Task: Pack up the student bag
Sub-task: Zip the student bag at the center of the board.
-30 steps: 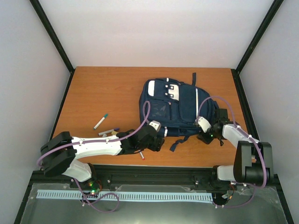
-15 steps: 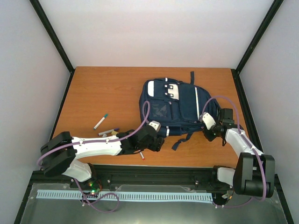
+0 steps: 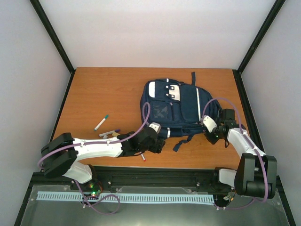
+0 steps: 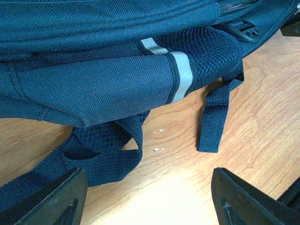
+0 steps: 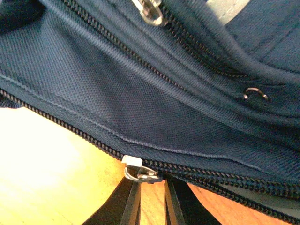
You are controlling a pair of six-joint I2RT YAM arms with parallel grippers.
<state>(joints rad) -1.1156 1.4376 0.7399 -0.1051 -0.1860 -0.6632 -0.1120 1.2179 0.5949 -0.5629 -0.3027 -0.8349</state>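
The student bag (image 3: 176, 108) lies flat on the wooden table, navy with white patches. My right gripper (image 3: 210, 133) is at its right near corner. In the right wrist view its fingers stand almost together, shut on the silver zipper pull (image 5: 140, 172) of the bag's (image 5: 164, 93) lower zipper, the right gripper (image 5: 150, 180) just under the teeth. My left gripper (image 3: 157, 145) sits at the bag's near left edge. In the left wrist view the left gripper (image 4: 149, 187) is open over bare wood, with the bag (image 4: 93, 79) and a mesh shoulder strap (image 4: 101, 145) just ahead.
A green-capped marker (image 3: 101, 122), a purple-capped marker (image 3: 109, 133) and a red-tipped pen (image 3: 142, 157) lie on the table left of the bag. A loose webbing strap end (image 4: 215, 117) trails toward the near edge. Black frame posts and white walls enclose the table.
My right gripper has closed its fingers and shifted slightly up and right along the bag's corner. The left arm has stayed put.
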